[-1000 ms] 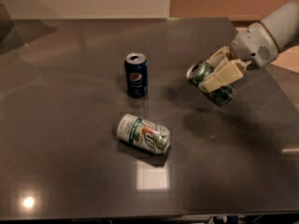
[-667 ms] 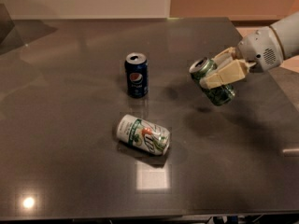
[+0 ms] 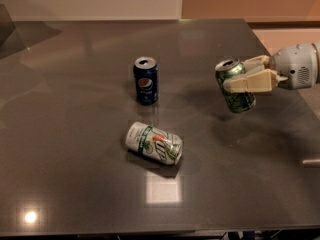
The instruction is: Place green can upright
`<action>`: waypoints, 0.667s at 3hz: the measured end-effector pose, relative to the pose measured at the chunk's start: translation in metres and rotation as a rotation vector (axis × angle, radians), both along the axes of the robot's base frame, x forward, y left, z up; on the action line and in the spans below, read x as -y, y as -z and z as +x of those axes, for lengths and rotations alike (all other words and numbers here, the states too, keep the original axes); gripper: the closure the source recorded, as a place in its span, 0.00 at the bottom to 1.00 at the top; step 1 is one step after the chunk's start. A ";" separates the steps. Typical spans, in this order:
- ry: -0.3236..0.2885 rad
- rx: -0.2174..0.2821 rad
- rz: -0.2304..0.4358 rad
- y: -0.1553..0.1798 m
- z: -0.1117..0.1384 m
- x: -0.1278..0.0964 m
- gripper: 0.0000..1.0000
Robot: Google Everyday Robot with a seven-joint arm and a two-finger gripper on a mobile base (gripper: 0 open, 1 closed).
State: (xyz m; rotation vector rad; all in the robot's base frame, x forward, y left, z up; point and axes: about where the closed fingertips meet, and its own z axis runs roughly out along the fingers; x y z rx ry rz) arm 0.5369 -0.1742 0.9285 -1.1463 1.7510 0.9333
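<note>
Green can (image 3: 239, 100) tilted nearer upright than before, claw (image 3: 236, 75) clamped round it, right of Pepsi can (image 3: 146, 81)

The scene is dim and warm-toned, lit from overhead. The dark, glossy tabletop (image 3: 75, 134) mirrors the lamps: a pale square of glare sits at lower centre, a small bright spot glows at lower left, and a faint sheen spreads across the upper left. The lying white can (image 3: 154, 143) throws a short dark shadow toward the bottom of the frame. At right, at mid-height, the pale gripper (image 3: 235, 75) catches the most light, clamped on the green can (image 3: 240, 100), with a soft diffuse shadow on the tabletop beneath. The blue can (image 3: 146, 80) leaves a weak reflection.
</note>
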 end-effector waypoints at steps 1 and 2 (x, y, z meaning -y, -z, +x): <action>0.030 0.072 0.088 0.002 0.000 0.005 1.00; 0.051 0.136 0.171 0.004 -0.001 0.009 1.00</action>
